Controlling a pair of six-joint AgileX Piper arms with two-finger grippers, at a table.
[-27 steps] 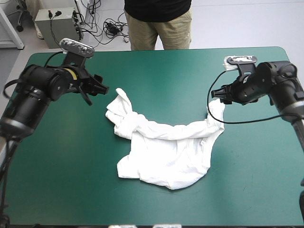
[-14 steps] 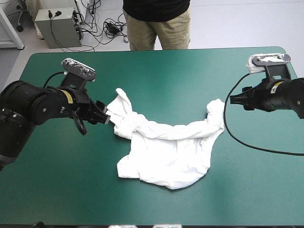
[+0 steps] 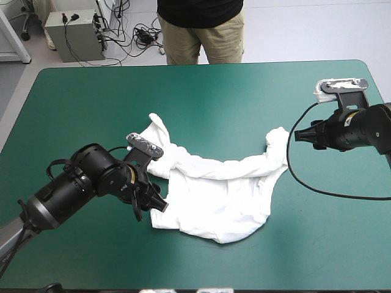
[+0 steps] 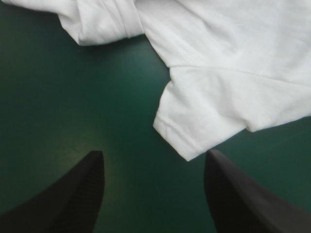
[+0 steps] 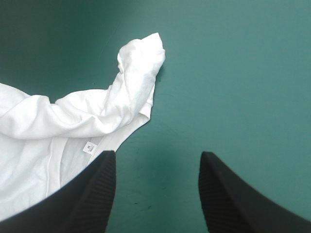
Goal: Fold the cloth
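The white T-shirt [image 3: 214, 192] lies crumpled and partly spread in the middle of the teal-green table. Its near-left corner [image 4: 187, 145] sits just ahead of my left gripper [image 4: 153, 167], which is open and low over the cover with nothing between its fingers. In the high view the left gripper [image 3: 157, 204] is at the shirt's left edge. My right gripper [image 3: 297, 137] hovers open to the right of the shirt's bunched right end [image 5: 141, 60], apart from it. A small label [image 5: 89, 147] shows on the cloth near the right gripper [image 5: 158, 162].
The bare teal-green cover [image 3: 317, 244] lies around the shirt on all sides. A twisted roll of cloth [image 3: 160, 143] rises at the shirt's far-left end.
My left arm has swung from the shirt's far-left end toward the table's near side, down to the near-left corner. The right gripper, pulled back from the right end earlier, has stayed nearly still since.
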